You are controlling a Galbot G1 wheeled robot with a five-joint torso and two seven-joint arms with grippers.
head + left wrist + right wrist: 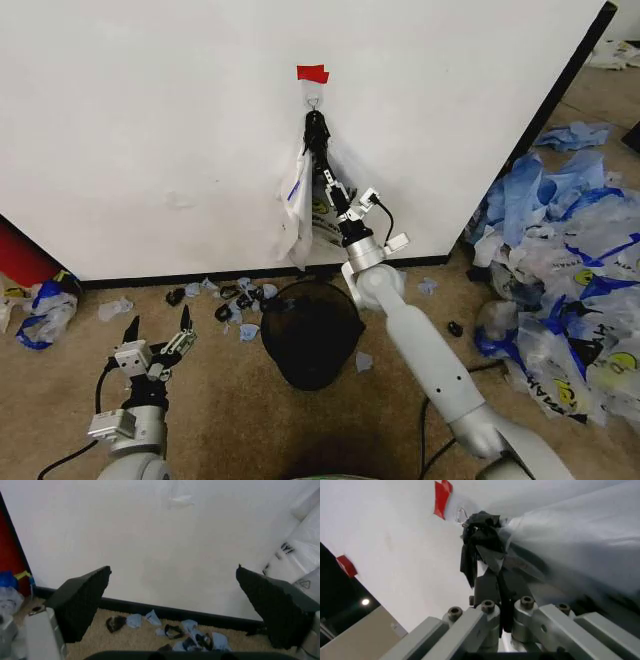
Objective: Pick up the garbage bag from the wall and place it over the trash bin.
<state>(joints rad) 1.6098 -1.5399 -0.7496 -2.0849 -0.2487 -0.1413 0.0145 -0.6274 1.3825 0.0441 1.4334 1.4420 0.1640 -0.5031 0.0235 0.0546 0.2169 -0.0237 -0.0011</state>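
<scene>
The garbage bag [298,205] hangs whitish and crumpled from a small metal hook [313,100] under a red tape patch [312,73] on the white wall [150,120]. Its dark bunched handles [479,532] loop over the hook. My right gripper [326,183] reaches up against the bag, and in the right wrist view its fingers [487,587] are shut on a dark strip of the bag just below the hook. The black mesh trash bin [310,335] stands on the carpet right below. My left gripper [155,335] hovers open, left of the bin, facing the wall [150,536].
A big heap of blue and white plastic bags [560,260] covers the floor on the right. Small blue and black scraps [235,295] lie along the wall's black base strip. A red object [20,262] and another bag [45,310] sit at far left.
</scene>
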